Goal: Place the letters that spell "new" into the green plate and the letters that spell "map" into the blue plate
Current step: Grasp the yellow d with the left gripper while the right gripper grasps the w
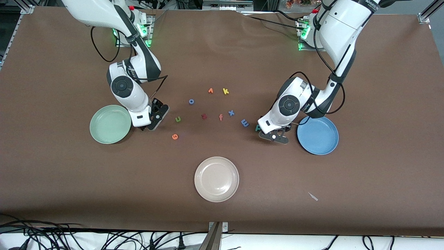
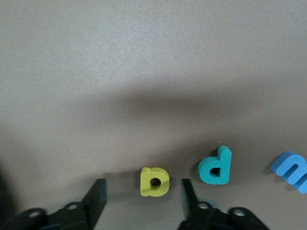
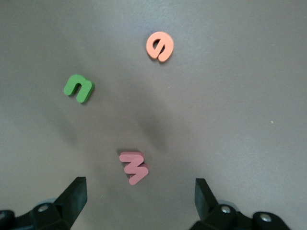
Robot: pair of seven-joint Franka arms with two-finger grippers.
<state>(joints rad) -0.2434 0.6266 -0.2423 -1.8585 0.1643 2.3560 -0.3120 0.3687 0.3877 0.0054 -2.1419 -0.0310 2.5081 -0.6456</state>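
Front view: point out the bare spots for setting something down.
Bare cloth flanks the cream-white plate, nearer the camera than the green plate and blue plate. Crowded: the scattered letters between those two, from orange e to yellow k.

Left gripper low beside blue plate; right gripper beside green plate

Two white arms with dark grey joint bands and round black joint caps. Black cables loop along both forearms. Green lights glow at both bases, with a red spot beside each. Left gripper black with pale screw heads; right gripper black under a white wrist block.
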